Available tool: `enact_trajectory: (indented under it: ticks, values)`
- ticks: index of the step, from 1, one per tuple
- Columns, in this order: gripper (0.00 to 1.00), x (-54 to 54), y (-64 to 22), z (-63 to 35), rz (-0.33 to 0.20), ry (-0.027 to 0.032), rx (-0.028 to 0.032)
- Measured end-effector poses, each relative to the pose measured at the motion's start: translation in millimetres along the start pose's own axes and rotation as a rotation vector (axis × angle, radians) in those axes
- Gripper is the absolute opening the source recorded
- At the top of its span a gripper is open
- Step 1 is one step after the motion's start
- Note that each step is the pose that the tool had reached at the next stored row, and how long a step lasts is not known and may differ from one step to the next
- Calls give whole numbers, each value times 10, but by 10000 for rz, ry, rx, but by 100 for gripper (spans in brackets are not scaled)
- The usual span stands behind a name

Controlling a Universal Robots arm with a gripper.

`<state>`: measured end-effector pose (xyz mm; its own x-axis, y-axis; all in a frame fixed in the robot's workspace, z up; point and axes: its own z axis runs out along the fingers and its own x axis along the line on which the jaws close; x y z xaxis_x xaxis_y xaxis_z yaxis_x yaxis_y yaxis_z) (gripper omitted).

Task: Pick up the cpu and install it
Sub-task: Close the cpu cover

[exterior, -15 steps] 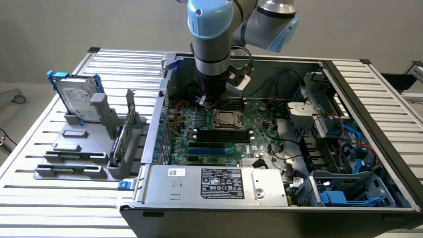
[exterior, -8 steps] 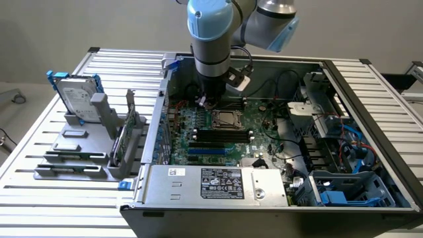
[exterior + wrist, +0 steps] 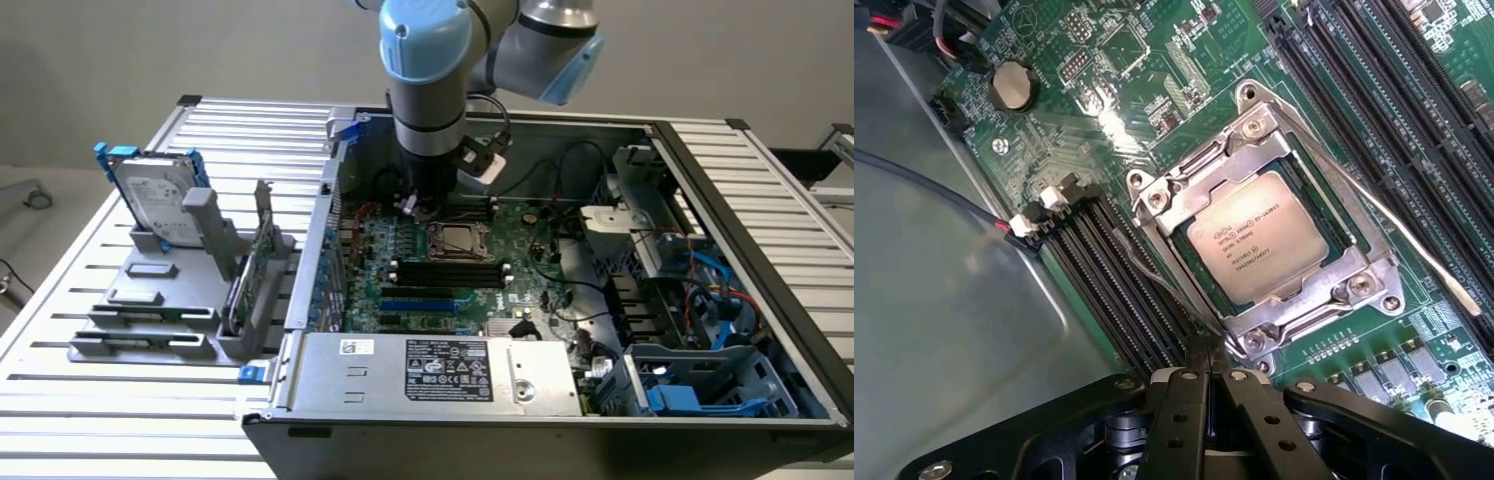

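The cpu (image 3: 1257, 245), a thin silver square with printed text, lies seated in the metal-framed socket (image 3: 1154, 200) on the green motherboard (image 3: 1144, 110), with the frame lying over its edges. In the exterior view the cpu (image 3: 458, 240) shows in the socket in the middle of the open computer case. My gripper (image 3: 1203, 358) is shut with nothing between its fingers, its tips just beside the socket's corner and close to a thin wire lever (image 3: 1154, 277). In the exterior view the gripper (image 3: 415, 207) hangs low over the board, just to the left of the socket.
A second socket lever (image 3: 1394, 232) runs along the far side. Black memory slots (image 3: 1109, 275) flank the socket on both sides. A hard drive with blue rails (image 3: 154, 190) stands in a grey holder outside the case (image 3: 314, 250). Cables and a blue drive bay (image 3: 694, 385) fill the exterior view's right.
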<state>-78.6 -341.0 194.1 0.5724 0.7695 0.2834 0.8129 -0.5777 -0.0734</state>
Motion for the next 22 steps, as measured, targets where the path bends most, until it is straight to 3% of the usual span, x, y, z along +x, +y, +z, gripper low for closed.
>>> enact_trajectory:
  ticks: [22]
  values:
    - [11, 55, 85, 46, 0, -4, -1]
